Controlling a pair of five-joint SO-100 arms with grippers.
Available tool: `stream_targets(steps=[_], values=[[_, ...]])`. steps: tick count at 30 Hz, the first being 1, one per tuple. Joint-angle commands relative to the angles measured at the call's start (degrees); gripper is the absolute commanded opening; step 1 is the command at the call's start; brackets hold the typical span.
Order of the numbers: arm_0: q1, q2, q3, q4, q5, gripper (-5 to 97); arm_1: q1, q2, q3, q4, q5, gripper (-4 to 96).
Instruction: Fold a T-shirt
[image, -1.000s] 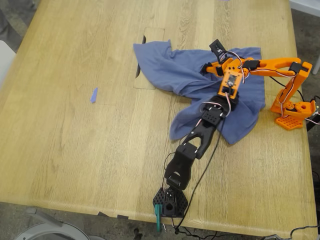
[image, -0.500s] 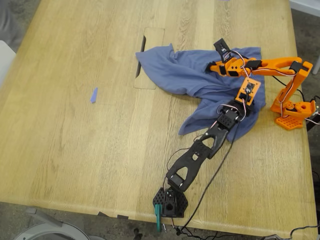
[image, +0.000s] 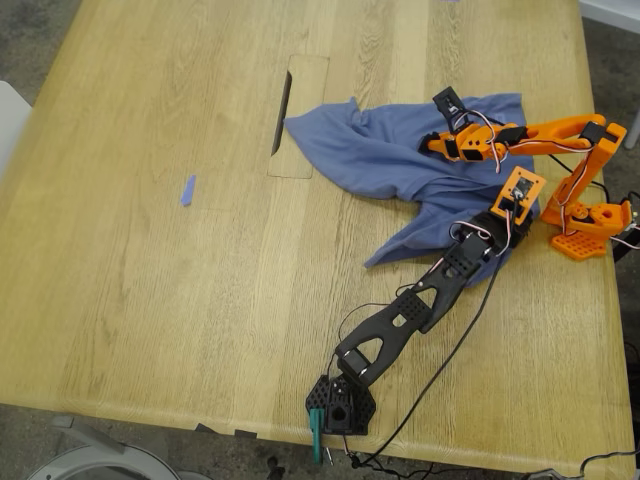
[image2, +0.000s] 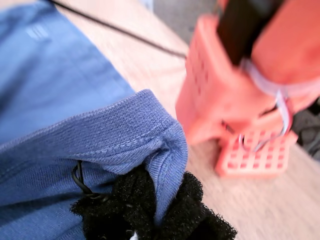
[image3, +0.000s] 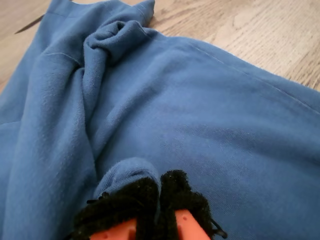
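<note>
Pale oak tabletop (image: 150, 300) carries everything. My first gripper (image2: 150, 210) pinches a ribbed hem of the T-shirt (image: 400, 160) beside the orange arm base (image: 585, 225). My second gripper (image3: 159, 200) clamps a fold of it. It lies crumpled toward the exterior view's right, well apart from a small blue scrap (image: 187, 190).

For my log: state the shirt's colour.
The T-shirt is plain slate blue, clearest in the second wrist view.
</note>
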Motion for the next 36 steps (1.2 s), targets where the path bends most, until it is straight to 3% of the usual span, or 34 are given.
stream_targets(steps=[1, 10, 15, 21, 36], values=[[7.9, 2.2, -6.4, -0.8, 0.1, 0, 0.5, 3.3, 0.2, -1.3, 0.1, -0.1], [8.4, -0.4, -6.2, 2.5, 1.4, 31, 0.9, 4.5, 2.3, -1.4, 0.0, -0.1], [6.6, -0.9, -6.1, 7.8, 6.0, 57, 0.5, 5.4, 3.4, -1.3, 0.0, -0.1], [3.8, -0.4, -6.1, 8.5, 10.0, 73, 0.1, 6.5, 5.0, -1.4, 0.0, -0.1], [0.8, -3.4, -2.8, 4.9, 19.0, 77, -1.1, 5.8, 4.7, -1.2, -0.2, -0.1]])
